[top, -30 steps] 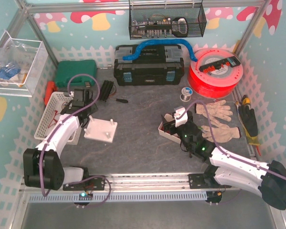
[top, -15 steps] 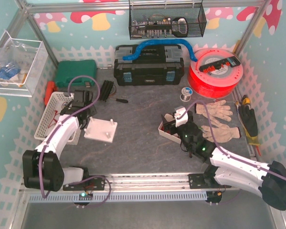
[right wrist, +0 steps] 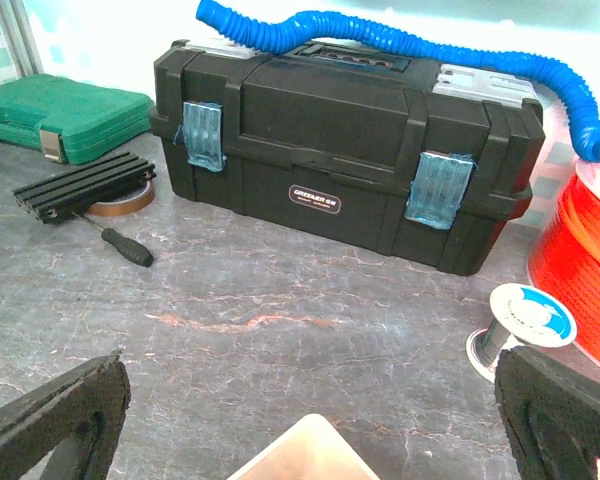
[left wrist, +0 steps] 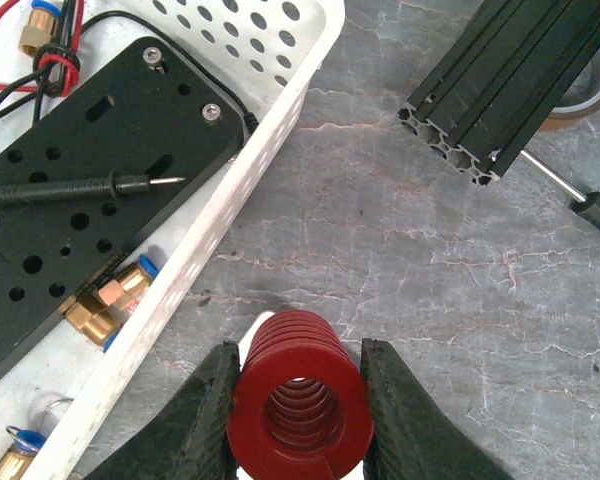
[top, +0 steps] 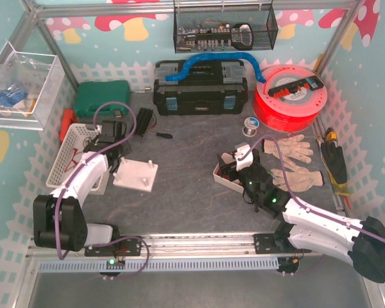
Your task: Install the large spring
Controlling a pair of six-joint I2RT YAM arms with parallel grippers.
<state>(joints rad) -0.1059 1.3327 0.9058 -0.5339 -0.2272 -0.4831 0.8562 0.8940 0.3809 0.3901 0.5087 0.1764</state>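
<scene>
1. large spring [left wrist: 300, 400]: red, with thick, close coils, seen end-on down its hollow bore.
2. it sits pinched between the two dark fingers of the left gripper [left wrist: 300, 348], one on each side, over the grey table [left wrist: 410, 260] and just beside the white basket [left wrist: 280, 130].
3. the right gripper [right wrist: 305, 415] is spread wide, holding nothing, facing the black toolbox [right wrist: 340, 160].

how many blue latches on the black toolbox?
2, both on the black toolbox front: left latch toward the green case, right latch toward the red spool. Its back is hidden.
</scene>
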